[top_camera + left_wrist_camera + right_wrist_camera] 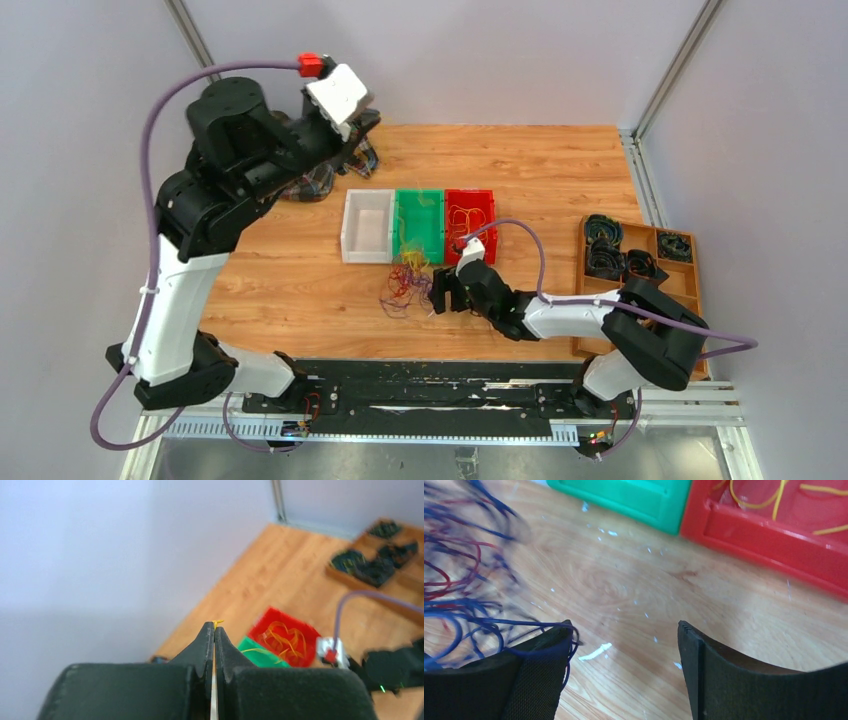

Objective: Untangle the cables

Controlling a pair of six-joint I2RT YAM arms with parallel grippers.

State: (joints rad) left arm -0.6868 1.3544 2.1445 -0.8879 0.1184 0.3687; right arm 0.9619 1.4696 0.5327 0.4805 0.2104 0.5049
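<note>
Right pincer (624, 630) first: its jaws stand wide apart, low over the wooden table (634, 590), with nothing between them but bare wood. Just off its left finger sits the tangle of cables (459, 580), a blurry mess of blue-purple and dark red loops, and a couple of blue strands are draped over that finger's tip. We read that as lining up for a bite at the edge of the pile, not a grip yet.

Left pincer (214, 630) is the opposite story. It's pinched fully closed, up high and far back from the pile, with a yellow wire (217, 623) poking out past its tips and a pale thread running down the seam between the fingers. Our guess is it's held up there so the strand pulls clear of the knot while the other arm works the rest. Whether the wire runs taut all the way down, we can't tell.

Ahead of the right pincer are the green bin (634, 500) and the red bin (764, 530). Yellow-orange wires (774, 495) already lie in the red one, so sorting by colour looks like the plan. Most of the tangle isn't separated yet.
</note>
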